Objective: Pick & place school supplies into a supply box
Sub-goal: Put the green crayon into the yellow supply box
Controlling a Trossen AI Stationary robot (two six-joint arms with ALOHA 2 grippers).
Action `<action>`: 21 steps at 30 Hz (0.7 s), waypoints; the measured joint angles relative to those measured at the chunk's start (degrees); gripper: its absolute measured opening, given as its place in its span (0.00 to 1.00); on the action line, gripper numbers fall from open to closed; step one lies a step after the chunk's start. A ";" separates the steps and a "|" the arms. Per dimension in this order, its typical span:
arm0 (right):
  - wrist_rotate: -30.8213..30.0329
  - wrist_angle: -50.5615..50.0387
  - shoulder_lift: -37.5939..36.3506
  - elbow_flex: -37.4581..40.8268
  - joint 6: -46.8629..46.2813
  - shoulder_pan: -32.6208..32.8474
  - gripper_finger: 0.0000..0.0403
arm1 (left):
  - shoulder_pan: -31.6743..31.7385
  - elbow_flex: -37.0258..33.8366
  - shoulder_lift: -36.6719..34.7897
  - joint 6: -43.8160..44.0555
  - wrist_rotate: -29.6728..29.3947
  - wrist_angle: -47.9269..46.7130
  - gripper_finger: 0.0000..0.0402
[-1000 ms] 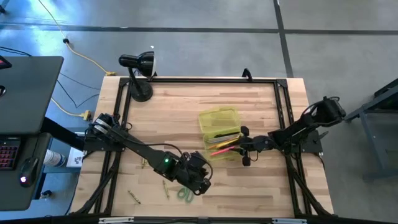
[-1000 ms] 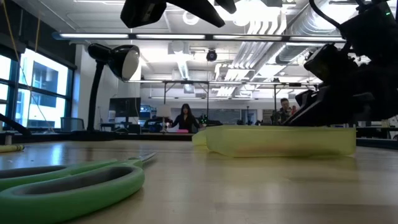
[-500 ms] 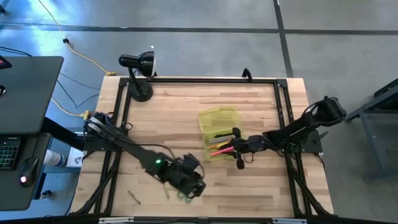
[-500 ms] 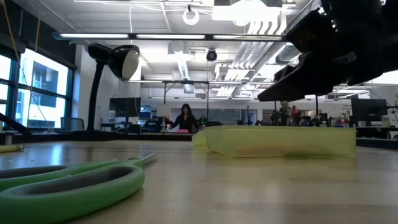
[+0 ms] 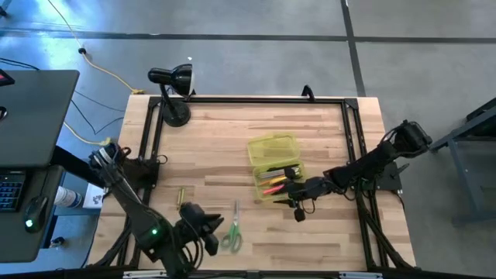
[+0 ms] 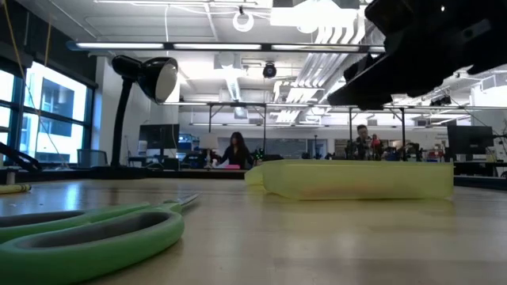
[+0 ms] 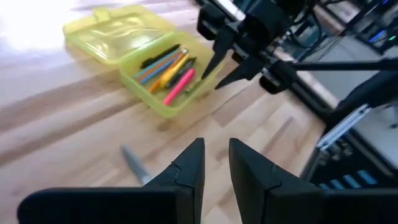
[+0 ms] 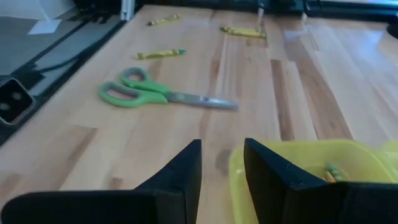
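The right end effector (image 5: 297,203), fingers parted and empty, hangs over the near end of the supply box (image 5: 273,165), which holds pens and a red-pink marker (image 7: 178,87). The left end effector (image 5: 208,231), also apart and empty, sits beside the green-handled scissors (image 5: 230,234) on the surface (image 5: 225,139).

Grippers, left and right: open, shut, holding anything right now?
Left gripper: open, narrow gap, empty, near the table's front edge by the green-handled scissors.
Right gripper: open, empty, over the translucent yellow-green plastic supply box.
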State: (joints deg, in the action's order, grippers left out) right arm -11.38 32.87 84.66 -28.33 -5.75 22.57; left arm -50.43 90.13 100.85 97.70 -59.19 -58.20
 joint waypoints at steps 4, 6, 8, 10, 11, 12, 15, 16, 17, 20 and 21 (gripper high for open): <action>0.00 -0.08 0.00 -1.10 2.03 0.84 0.25 | 0.96 0.02 1.92 -2.34 2.74 4.76 0.26; 0.02 0.03 -0.02 -1.34 2.16 0.91 0.25 | 2.08 0.02 3.34 -4.28 5.21 7.89 0.26; 0.00 0.15 -0.02 -1.30 1.69 0.87 0.25 | 3.25 -0.04 4.40 -6.58 7.98 9.73 0.26; -0.02 -0.02 -0.02 -1.30 1.62 1.00 0.25 | 4.75 0.07 5.54 -9.58 12.81 12.29 0.26; -0.08 -0.07 0.00 -1.30 1.55 1.08 0.25 | 5.45 0.07 5.99 -10.80 16.06 12.30 0.26; -0.02 -0.07 -0.02 -1.30 1.52 1.21 0.25 | 6.20 -0.04 6.48 -11.13 19.61 12.07 0.26; 0.00 0.03 -0.02 -1.30 0.82 1.73 0.25 | 8.59 0.01 7.88 -10.84 27.93 10.78 0.26; 0.00 0.04 -0.02 -1.30 0.82 1.92 0.24 | 9.36 -0.02 8.33 -11.01 30.06 9.71 0.26; 0.00 0.00 -0.02 -1.30 0.82 2.10 0.24 | 10.16 -0.02 8.86 -11.74 32.11 9.59 0.26; -0.02 -0.09 -0.02 -1.30 0.50 2.66 0.24 | 12.30 -0.06 9.51 -15.30 38.65 7.85 0.26; -0.02 -0.17 -0.02 -1.30 0.14 2.93 0.24 | 12.95 -0.05 9.46 -15.90 40.69 7.94 0.26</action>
State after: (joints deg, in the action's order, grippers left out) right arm -11.40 32.70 84.64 -29.63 -5.60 25.50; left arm -37.48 90.08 110.31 81.80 -18.50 -50.26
